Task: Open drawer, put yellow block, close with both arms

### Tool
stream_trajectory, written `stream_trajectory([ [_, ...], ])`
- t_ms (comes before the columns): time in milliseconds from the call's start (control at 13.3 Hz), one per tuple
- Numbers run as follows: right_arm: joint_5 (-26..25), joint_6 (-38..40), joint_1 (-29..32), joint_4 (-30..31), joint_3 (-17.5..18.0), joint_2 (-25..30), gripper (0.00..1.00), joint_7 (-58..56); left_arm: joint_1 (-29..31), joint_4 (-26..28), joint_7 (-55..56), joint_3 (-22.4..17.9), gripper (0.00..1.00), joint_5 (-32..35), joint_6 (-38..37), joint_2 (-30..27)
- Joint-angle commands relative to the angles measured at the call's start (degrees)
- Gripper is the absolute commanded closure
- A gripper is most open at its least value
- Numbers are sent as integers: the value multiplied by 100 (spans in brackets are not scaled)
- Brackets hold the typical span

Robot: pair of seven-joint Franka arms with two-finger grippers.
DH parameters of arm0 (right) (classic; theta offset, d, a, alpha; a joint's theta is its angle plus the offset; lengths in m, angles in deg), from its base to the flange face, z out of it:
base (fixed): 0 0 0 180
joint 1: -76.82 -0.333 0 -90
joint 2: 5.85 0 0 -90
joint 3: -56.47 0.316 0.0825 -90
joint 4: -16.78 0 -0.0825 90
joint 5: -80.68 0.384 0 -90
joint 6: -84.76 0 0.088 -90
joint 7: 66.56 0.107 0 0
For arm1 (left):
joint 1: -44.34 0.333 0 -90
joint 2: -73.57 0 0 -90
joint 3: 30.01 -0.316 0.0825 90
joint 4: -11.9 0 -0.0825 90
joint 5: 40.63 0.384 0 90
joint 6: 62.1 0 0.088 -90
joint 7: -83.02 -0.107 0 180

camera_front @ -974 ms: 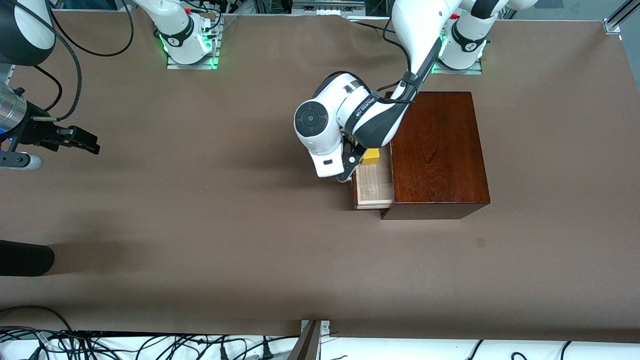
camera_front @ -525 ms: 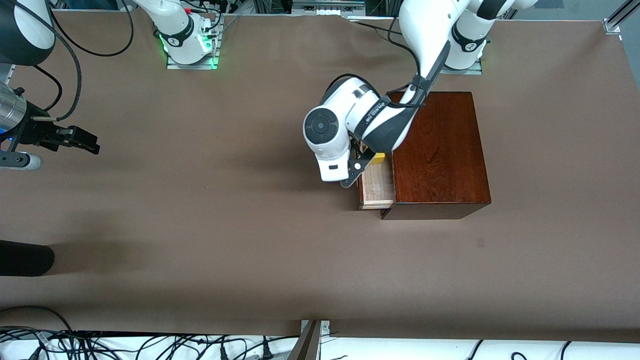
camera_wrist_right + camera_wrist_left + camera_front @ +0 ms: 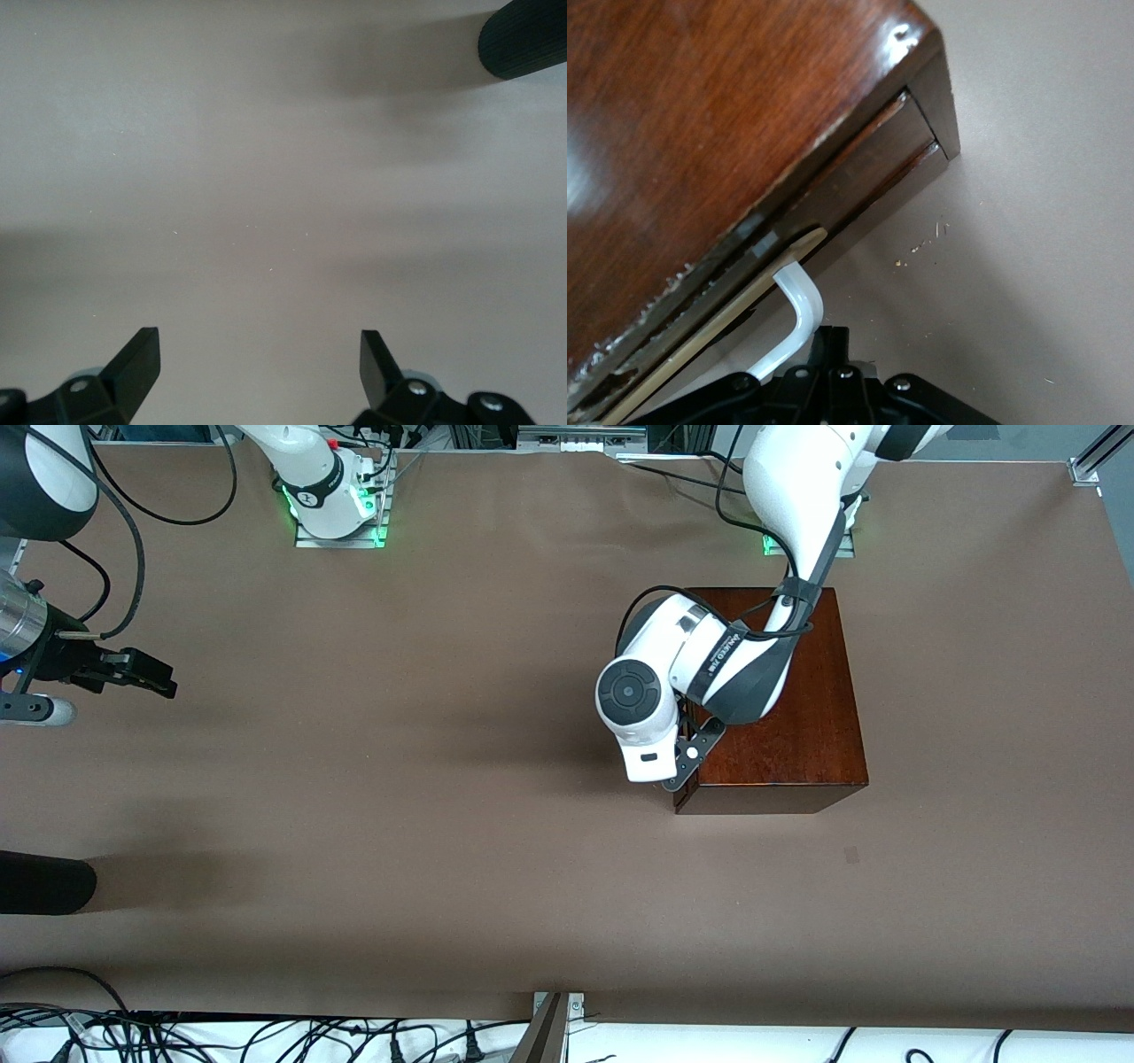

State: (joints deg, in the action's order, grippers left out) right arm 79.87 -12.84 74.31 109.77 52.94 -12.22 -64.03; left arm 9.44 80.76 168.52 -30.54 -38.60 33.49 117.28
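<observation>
Now we see the wooden box (image 3: 780, 717) on the brown table (image 3: 443, 824), toward the left arm's end. Its drawer (image 3: 859, 186) is almost shut: in the left wrist view only a thin strip of pale wood shows along the dark front, and the white handle (image 3: 796, 310) curves out from it. The yellow block is not visible in any view, so we cannot tell where it lies.

From its base at about 1 o'clock in the front view, the left arm (image 3: 709, 664) reaches over the top of the box and bends down at the drawer side. The left tool (image 3: 687, 766) sits at the front of the drawer, at the corner of the box nearest the front camera, with its fingers pressed together. Whether they touch the handle, which ends just beside the tool body in the left wrist view, we cannot tell.

At about 9 o'clock in the front view, the right tool (image 3: 146, 673) waits above bare table at the right arm's end, well apart from the box. Its fingers (image 3: 137, 363) are spread wide with nothing between them.
</observation>
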Motion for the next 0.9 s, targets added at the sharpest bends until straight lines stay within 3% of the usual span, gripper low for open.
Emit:
stream_trajectory([
  [0, 81, 4, -4, -26, 1, 39, 0, 46, 27, 207, -192, -96, 100, 219, -67, -258],
  [150, 81, 4, -4, -26, 1, 30, 0, 46, -17, 119, -131, 26, 100, 105, -75, -345],
  [300, 72, 4, -4, -26, 1, 30, 0, 46, -43, 110, -87, 150, 76, -543, -84, -600],
  [450, 81, -5, -4, -26, 1, 30, 0, 46, -79, 40, -51, 150, 33, -889, -84, -828],
  [525, 81, -5, -4, -26, 1, 30, 0, 46, -79, 48, -121, 141, 31, -889, -93, -1012],
  [599, 81, -5, -4, -26, 1, 30, 0, 46, -26, 48, -226, 132, 23, -889, -110, -1144],
  [674, 90, -5, -4, -35, 1, 30, 0, 46, 26, 48, -497, 132, 0, -872, -171, -1276],
  [824, 81, -14, -4, -35, 1, 30, 0, 37, 184, 83, -1278, 115, 0, -880, -329, -1540],
])
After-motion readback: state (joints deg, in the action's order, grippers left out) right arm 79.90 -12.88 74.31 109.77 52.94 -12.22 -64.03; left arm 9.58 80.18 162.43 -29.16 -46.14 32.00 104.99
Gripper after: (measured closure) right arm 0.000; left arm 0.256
